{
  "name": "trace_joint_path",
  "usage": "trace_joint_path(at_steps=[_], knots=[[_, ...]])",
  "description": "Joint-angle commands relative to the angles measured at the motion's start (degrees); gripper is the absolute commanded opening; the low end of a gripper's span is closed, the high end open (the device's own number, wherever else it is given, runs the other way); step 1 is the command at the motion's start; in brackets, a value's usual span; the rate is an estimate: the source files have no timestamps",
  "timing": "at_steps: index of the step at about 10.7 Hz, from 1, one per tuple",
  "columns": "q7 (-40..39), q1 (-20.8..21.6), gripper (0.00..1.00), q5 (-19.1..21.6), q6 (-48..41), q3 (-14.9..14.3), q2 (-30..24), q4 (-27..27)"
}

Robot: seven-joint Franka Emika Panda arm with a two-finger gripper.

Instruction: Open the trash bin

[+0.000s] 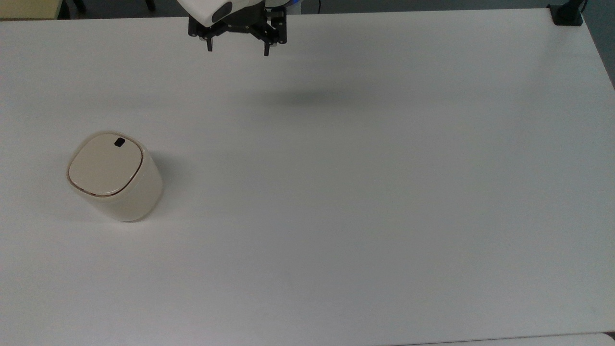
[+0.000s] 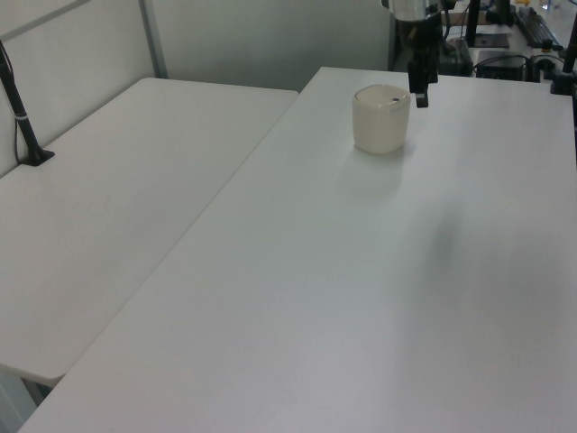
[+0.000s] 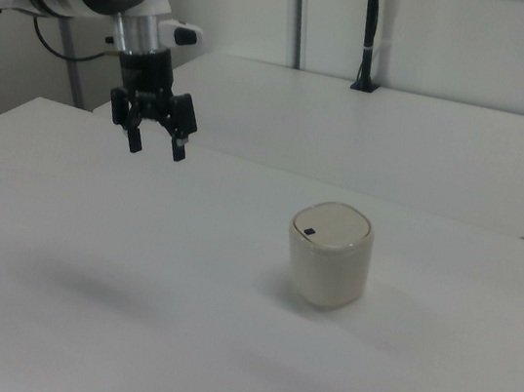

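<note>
The trash bin [image 1: 114, 175] is a small cream rounded-square bin on the white table, at the top view's left. Its flat lid lies shut, with a thin brown rim line and a small black latch [image 1: 119, 142] near the lid's far edge. The bin [image 2: 380, 118] also stands at the far end of the table in the left view, and the bin [image 3: 329, 253] sits right of centre in the right view. My gripper [image 1: 237, 49] hangs open high above the table near its far edge, well away from the bin. In the right view the gripper [image 3: 157, 149] is left of the bin, holding nothing.
The white table [image 1: 365, 192] stretches wide around the bin. A black clamp [image 1: 567, 14] sits at its far right corner in the top view. A second white table [image 2: 117, 198] adjoins on the left view's left, with a black post [image 2: 22, 117].
</note>
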Motion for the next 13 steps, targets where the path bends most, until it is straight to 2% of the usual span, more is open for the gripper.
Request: trace_joint_path(at_steps=[1, 4, 13], knots=[[0.42, -0.87, 1.00, 0.67, 1.56, -0.25, -0.99, 2.64], [0.33, -1.83, 1.00, 3.74, 5.07, -0.34, -0.99, 2.64], [0.42, -3.59, 1.00, 5.15, 4.99, -0.52, -2.22, 2.11]])
